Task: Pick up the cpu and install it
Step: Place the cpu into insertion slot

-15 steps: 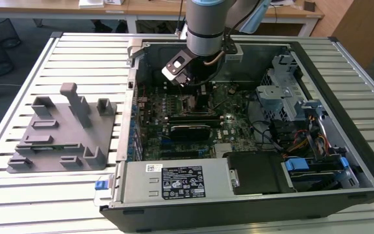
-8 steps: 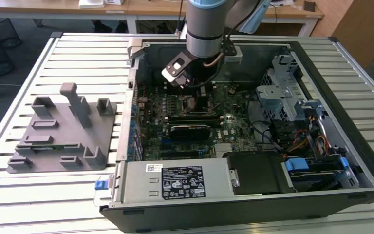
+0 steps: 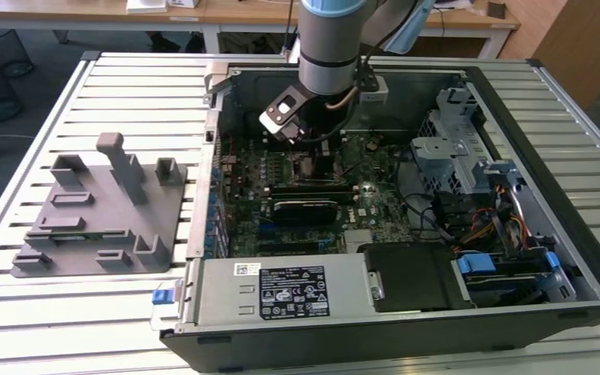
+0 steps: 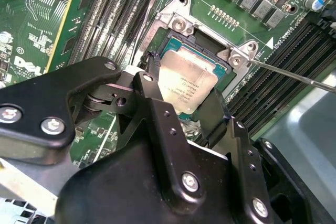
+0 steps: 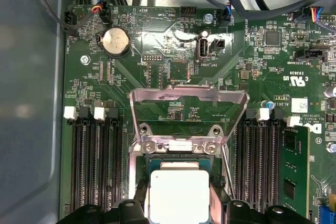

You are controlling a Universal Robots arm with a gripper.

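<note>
Exterior view overlooks the case [image 3: 383,340]; both wrist views closely share the cpu [image 4: 186,85] [image 5: 178,195].

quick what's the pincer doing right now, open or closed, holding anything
pincer: closed on the cpu, at the open socket

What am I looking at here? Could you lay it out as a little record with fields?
setting: open computer case on a slatted table
gripper: down inside the case, over the socket
cpu: silvery square at the socket, under the gripper; seated or not, unclear
cover frame: tipped up, open
holder block: grey, on the table, exterior view's left of the case
</note>
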